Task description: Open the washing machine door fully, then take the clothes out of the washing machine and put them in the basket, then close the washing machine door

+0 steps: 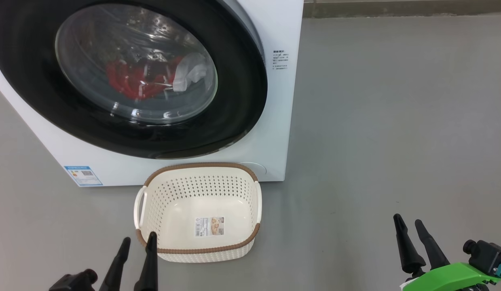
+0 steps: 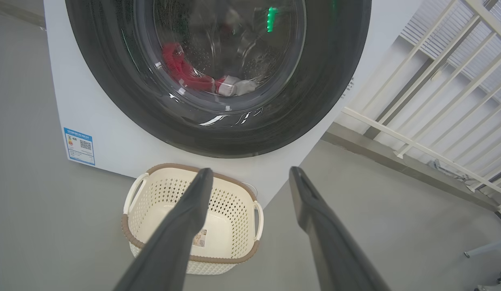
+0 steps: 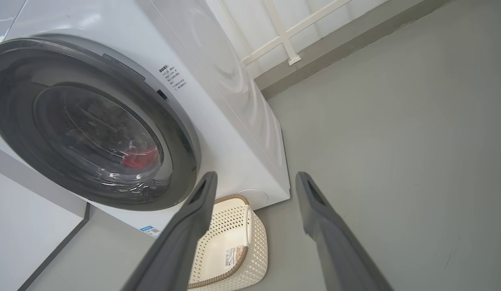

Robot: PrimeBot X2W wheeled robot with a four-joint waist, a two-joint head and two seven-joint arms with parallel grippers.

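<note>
The white washing machine [image 1: 274, 133] stands on the floor with its round black-rimmed door [image 1: 234, 101] closed against the front. Behind the glass lie the clothes, a red garment [image 1: 131, 83] and a white piece [image 1: 189, 72]. The cream basket [image 1: 197, 210] with a brown rim sits on the floor right in front of the machine, with nothing inside but a paper label. My left gripper [image 1: 139, 240] is open just off the basket's near left corner. Far to the right my right gripper [image 1: 408, 222] is open over bare floor. In both wrist views the fingers [image 2: 185, 226] [image 3: 315, 218] are spread, holding nothing.
Grey floor [image 1: 396, 121] stretches to the right of the machine. A white railing [image 2: 436, 93] and a wall base run behind the machine on its right side. A blue label sticker [image 1: 83, 175] marks the machine's lower left front.
</note>
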